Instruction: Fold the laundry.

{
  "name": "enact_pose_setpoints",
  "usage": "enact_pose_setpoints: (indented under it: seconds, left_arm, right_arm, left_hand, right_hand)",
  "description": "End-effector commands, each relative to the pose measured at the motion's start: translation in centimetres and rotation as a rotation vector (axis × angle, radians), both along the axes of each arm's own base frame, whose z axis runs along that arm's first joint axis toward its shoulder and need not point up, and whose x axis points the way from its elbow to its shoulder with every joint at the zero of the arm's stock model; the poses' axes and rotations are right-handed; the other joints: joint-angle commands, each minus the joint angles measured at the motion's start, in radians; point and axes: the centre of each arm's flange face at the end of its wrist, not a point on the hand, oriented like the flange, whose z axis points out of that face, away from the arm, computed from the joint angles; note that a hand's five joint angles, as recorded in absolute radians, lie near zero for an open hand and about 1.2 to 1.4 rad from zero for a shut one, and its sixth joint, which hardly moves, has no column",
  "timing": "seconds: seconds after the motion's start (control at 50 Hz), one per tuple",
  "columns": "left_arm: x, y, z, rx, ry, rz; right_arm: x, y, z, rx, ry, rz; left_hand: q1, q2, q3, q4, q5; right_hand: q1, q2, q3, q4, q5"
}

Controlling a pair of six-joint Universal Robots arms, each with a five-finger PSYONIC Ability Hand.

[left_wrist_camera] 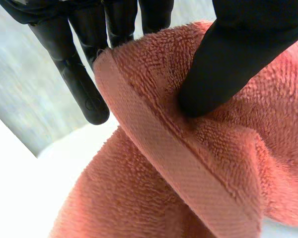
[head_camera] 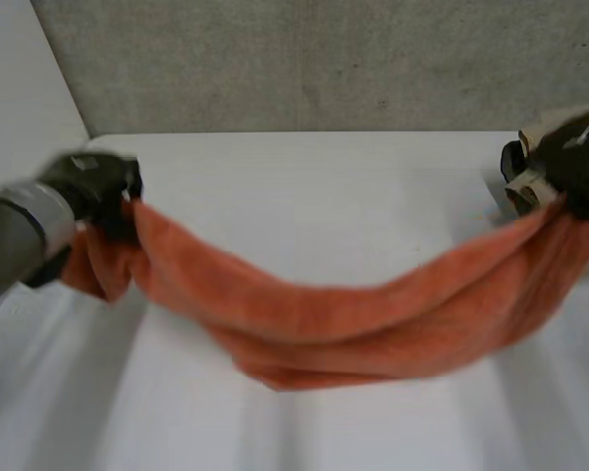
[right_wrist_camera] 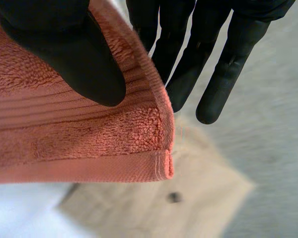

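An orange terry towel [head_camera: 334,319] hangs in a sagging band between my two hands above the white table [head_camera: 314,186]. My left hand [head_camera: 96,188] holds its left end up; in the left wrist view the thumb [left_wrist_camera: 228,64] presses the towel's hemmed edge [left_wrist_camera: 188,163] against the fingers [left_wrist_camera: 82,84]. My right hand [head_camera: 581,157] holds the right end near the table's right side. In the right wrist view its thumb [right_wrist_camera: 84,59] pinches the towel [right_wrist_camera: 89,139] close to a corner, with the fingers [right_wrist_camera: 223,79] behind the cloth.
A grey concrete wall [head_camera: 324,59] runs behind the table. A tan cardboard-like object [head_camera: 530,182] sits by my right hand at the table's right edge, and the same tan object [right_wrist_camera: 188,198] lies beyond the towel's corner in the right wrist view.
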Motion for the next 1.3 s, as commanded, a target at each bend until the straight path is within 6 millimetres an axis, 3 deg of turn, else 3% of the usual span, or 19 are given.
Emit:
enact_pose_setpoints:
  seconds: [0.02, 0.08, 0.12, 0.14, 0.16, 0.22, 0.3, 0.34, 0.38, 0.44, 0.46, 0.58, 0.62, 0.68, 0.78, 0.88, 1.0, 1.14, 1.3]
  left_arm:
    - [-1.6, -3.4, -6.9, 0.096, -0.094, -0.036]
    - [-2.5, -6.4, -5.0, -0.043, -0.057, -0.032]
    - [-3.5, -8.2, -1.3, -0.209, -0.007, -0.035]
    - [-3.8, -8.6, 0.1, -0.271, 0.012, -0.036]
    - [-4.3, -9.4, 2.9, -0.401, 0.052, -0.037]
    - [-4.9, -9.8, 7.7, -0.636, 0.142, -0.037]
    - [-5.2, -8.3, 11.2, -0.809, 0.218, -0.046]
    - [-5.3, -7.8, 10.9, -0.809, 0.232, -0.053]
    - [-5.1, -7.6, 9.0, -0.763, 0.23, -0.055]
    - [-5.0, -7.4, 6.4, -0.689, 0.215, -0.06]
    - [-4.9, -7.3, 4.4, -0.634, 0.191, -0.059]
    - [-4.6, -6.8, -2.5, -0.459, 0.128, -0.061]
    - [-4.7, -6.7, -6.4, -0.363, 0.096, -0.065]
    - [-4.7, -6.2, -10.2, -0.261, 0.063, -0.065]
    - [-4.3, -5.0, -12.8, -0.162, 0.015, -0.072]
    - [-3.3, -2.9, -13.8, -0.064, -0.06, -0.08]
    - [-2.1, -1.0, -10.6, -0.047, -0.079, -0.072]
    - [-1.6, 0.1, -7.3, -0.067, -0.036, -0.061]
    - [-1.7, -0.2, -6.9, -0.035, 0.023, -0.04]
  right_arm:
    - [1.0, -3.5, -6.1, 0.121, 0.017, -0.01]
    - [2.9, -5.6, -5.3, -0.015, -0.012, 0.0]
    - [3.8, -6.6, -3.4, -0.139, -0.051, -0.008]
    - [4.2, -7.8, -0.9, -0.287, -0.11, -0.031]
    - [4.4, -8.4, 0.4, -0.369, -0.147, -0.038]
    - [4.9, -9.6, 5.4, -0.716, -0.309, -0.034]
    - [4.7, -8.5, 8.0, -0.911, -0.39, -0.021]
    - [4.7, -7.5, 7.6, -0.888, -0.382, -0.013]
    - [4.8, -7.1, 6.2, -0.833, -0.367, -0.009]
    - [5.5, -6.2, 2.9, -0.686, -0.339, 0.021]
    - [5.6, -5.9, 1.9, -0.642, -0.33, 0.029]
    - [5.4, -3.8, -5.2, -0.354, -0.287, 0.054]
    - [5.4, -3.5, -7.2, -0.287, -0.288, 0.052]
    - [5.2, -2.9, -11.1, -0.161, -0.282, 0.03]
    - [4.6, -1.9, -14.8, -0.04, -0.24, 0.013]
    - [4.2, -0.9, -15.9, 0.011, -0.228, 0.008]
    - [4.2, -0.4, -16.3, 0.031, -0.226, 0.021]
    - [4.1, -0.4, -16.3, 0.033, -0.228, 0.02]
    - [4.1, 0.1, -16.7, 0.052, -0.223, 0.025]
  left_hand:
    - [0.275, 0.2, 0.208, 0.199, 0.254]
    - [0.275, 0.2, 0.208, 0.199, 0.254]
    - [0.275, 0.2, 0.208, 0.199, 0.254]
    - [0.275, 0.2, 0.208, 0.199, 0.254]
    - [0.275, 0.2, 0.208, 0.199, 0.254]
    - [0.275, 0.2, 0.208, 0.199, 0.254]
    - [0.275, 0.2, 0.208, 0.199, 0.254]
    - [0.275, 0.2, 0.208, 0.199, 0.254]
    - [0.275, 0.2, 0.208, 0.199, 0.254]
    - [0.275, 0.2, 0.208, 0.199, 0.254]
    - [0.275, 0.2, 0.208, 0.199, 0.254]
    - [0.275, 0.2, 0.208, 0.199, 0.254]
    - [0.275, 0.2, 0.208, 0.199, 0.254]
    - [0.275, 0.2, 0.208, 0.199, 0.254]
    - [0.047, -0.029, -0.02, -0.029, 0.025]
    - [-0.217, -0.293, -0.285, -0.293, -0.239]
    - [-0.581, -0.657, -0.649, -0.658, -0.603]
    - [-0.655, -0.731, -0.723, -0.731, -0.677]
    - [-0.638, -0.713, -0.705, -0.714, -0.659]
  right_hand:
    - [0.266, 0.205, 0.2, 0.196, 0.223]
    - [0.266, 0.205, 0.2, 0.196, 0.223]
    - [0.266, 0.205, 0.2, 0.196, 0.223]
    - [0.266, 0.205, 0.2, 0.196, 0.223]
    - [0.266, 0.205, 0.2, 0.196, 0.223]
    - [0.266, 0.205, 0.2, 0.196, 0.223]
    - [0.266, 0.205, 0.2, 0.196, 0.223]
    - [0.266, 0.205, 0.2, 0.196, 0.223]
    - [0.266, 0.205, 0.2, 0.196, 0.223]
    - [0.266, 0.205, 0.2, 0.196, 0.223]
    - [0.266, 0.205, 0.2, 0.196, 0.223]
    - [0.266, 0.205, 0.2, 0.196, 0.223]
    - [0.266, 0.205, 0.2, 0.196, 0.223]
    - [0.266, 0.205, 0.2, 0.196, 0.223]
    - [0.266, 0.205, 0.2, 0.196, 0.223]
    - [0.266, 0.205, 0.2, 0.196, 0.223]
    - [0.266, 0.205, 0.2, 0.196, 0.223]
    - [0.266, 0.205, 0.2, 0.196, 0.223]
    - [0.266, 0.205, 0.2, 0.196, 0.223]
